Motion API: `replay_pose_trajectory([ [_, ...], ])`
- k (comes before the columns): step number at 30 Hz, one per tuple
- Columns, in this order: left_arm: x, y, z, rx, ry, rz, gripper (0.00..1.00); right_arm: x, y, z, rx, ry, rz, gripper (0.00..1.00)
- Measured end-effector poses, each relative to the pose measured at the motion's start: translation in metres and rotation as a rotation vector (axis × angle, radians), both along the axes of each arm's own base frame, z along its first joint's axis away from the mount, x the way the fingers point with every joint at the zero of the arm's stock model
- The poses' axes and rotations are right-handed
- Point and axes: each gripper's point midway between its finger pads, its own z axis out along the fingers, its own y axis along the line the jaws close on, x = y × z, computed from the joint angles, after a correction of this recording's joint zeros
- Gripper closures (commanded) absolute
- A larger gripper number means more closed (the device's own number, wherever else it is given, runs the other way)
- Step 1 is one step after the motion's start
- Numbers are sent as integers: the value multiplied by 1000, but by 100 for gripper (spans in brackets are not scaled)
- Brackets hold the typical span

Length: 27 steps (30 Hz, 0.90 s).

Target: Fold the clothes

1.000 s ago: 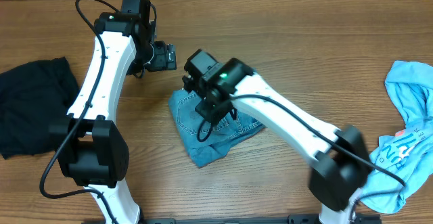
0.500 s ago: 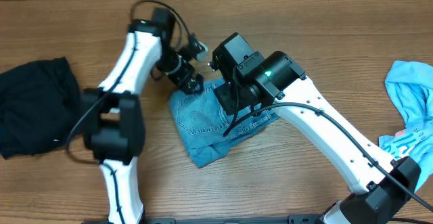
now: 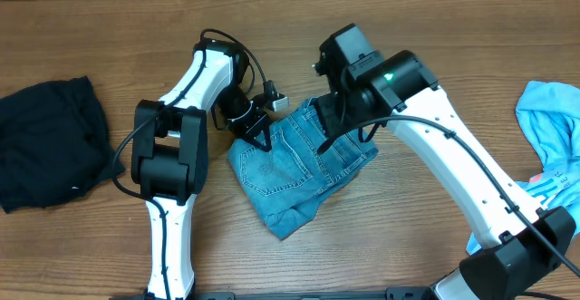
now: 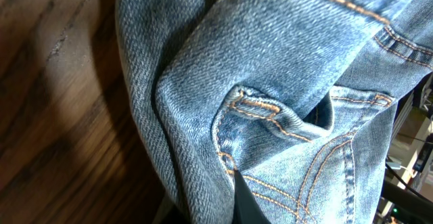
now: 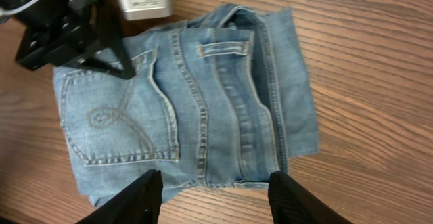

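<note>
A pair of blue denim jeans [image 3: 294,173] lies loosely folded at the table's middle, back pocket up. My left gripper [image 3: 261,137] sits at the jeans' upper left edge, shut on a fold of the denim [image 4: 203,116]. In the left wrist view, one dark fingertip [image 4: 241,198] presses against the cloth. My right gripper [image 3: 339,128] hovers over the jeans' right part. It stands open [image 5: 215,200] with nothing between its fingers [image 5: 135,198]. The right wrist view shows the jeans [image 5: 203,109] spread below and the left gripper [image 5: 81,38] at their top left corner.
A black garment [image 3: 45,150] lies bunched at the table's left edge. A light blue shirt [image 3: 548,169] lies crumpled at the right edge. Bare wooden tabletop [image 3: 417,246] surrounds the jeans.
My left gripper swung down onto the jeans' upper left edge and went from open to shut on the denim. The right gripper moved up and right, and the jeans now lie spread wider.
</note>
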Motion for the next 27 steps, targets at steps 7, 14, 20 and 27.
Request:
replay_pose_trajectory([
  [7,23,15,-5,43,42,248,96,-2,-5,-1,4,22,-14,45],
  [14,66,112,-4,75,153,771,80,-2,-4,-1,10,24,-12,46],
  [20,62,133,1,56,250,896,42,0,-3,0,15,17,-12,45],
  [27,91,130,2,-28,124,899,2,0,-2,0,15,17,-12,44],
])
